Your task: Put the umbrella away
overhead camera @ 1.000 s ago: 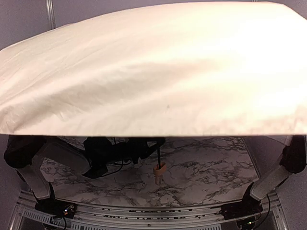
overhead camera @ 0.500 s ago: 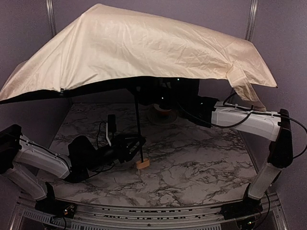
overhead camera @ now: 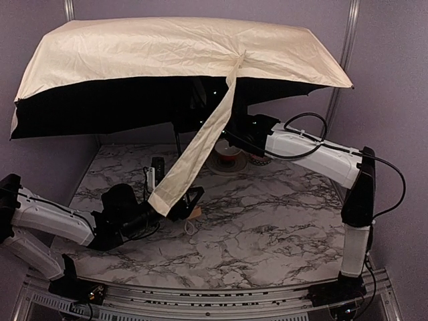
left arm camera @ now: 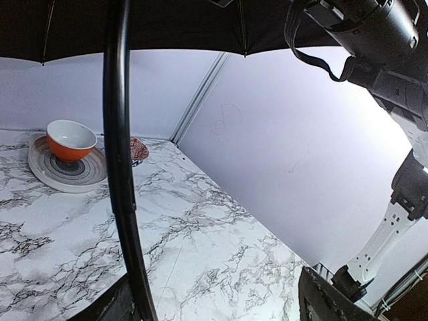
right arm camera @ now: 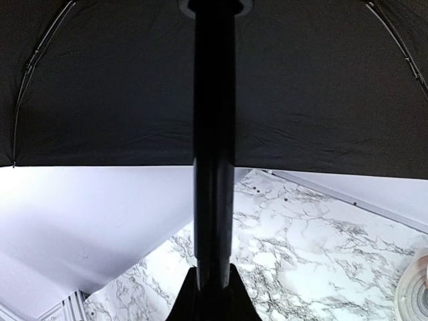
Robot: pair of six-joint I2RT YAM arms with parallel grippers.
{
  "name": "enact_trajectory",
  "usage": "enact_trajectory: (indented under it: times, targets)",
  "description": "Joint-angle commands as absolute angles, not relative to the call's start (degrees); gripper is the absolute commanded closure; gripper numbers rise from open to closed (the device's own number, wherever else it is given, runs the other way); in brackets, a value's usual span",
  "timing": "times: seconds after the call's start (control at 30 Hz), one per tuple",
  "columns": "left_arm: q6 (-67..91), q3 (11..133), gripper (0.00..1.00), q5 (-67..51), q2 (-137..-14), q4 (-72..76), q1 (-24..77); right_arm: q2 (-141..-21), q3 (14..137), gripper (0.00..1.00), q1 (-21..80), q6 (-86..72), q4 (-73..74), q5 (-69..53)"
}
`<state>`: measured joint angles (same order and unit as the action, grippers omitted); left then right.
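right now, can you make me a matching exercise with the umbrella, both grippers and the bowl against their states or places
1 umbrella
2 left gripper
3 right gripper
4 bowl

a on the grey plate
b shut on the shaft
c open around the shaft
d canopy spread above the table

Pairs: 1-d, 2-c, 3-b, 4-a

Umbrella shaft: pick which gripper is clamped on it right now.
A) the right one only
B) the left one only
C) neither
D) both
A: the right wrist view shows the right gripper shut on the umbrella shaft, while the left gripper stands wide open around it.
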<state>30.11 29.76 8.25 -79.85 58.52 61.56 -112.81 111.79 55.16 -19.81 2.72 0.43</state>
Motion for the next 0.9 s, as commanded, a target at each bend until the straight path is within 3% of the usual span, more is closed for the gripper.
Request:
enact_trajectory:
  times: [0.0, 0.37, 0.7, 0.73, 0.87]
  targets:
    - [30.2, 33.5, 0.20, 12.0, -80.8, 55.7, 61.7, -113.0, 117.2, 1.00, 54.3, -22.0, 5.8, -1.2]
    - [26.2, 36.8, 0.34, 16.7, -83.8, 52.1, 61.6, -108.7, 108.3, 1.00, 53.9, -26.5, -0.3, -4.5]
    - [27.0, 37.6, 0.78, 15.6, -84.8, 51.9, 61.6, -102.8, 100.1, 1.00, 54.7, -25.8, -5.2, -1.9]
    - [27.0, 37.7, 0.78, 15.5, -84.9, 51.9, 61.5, -102.5, 99.5, 1.00, 54.7, -25.8, -5.5, -1.8]
    - [27.6, 37.9, 0.59, 16.3, -85.6, 51.9, 61.6, -101.3, 98.0, 1.00, 55.2, -26.0, -6.6, -0.5]
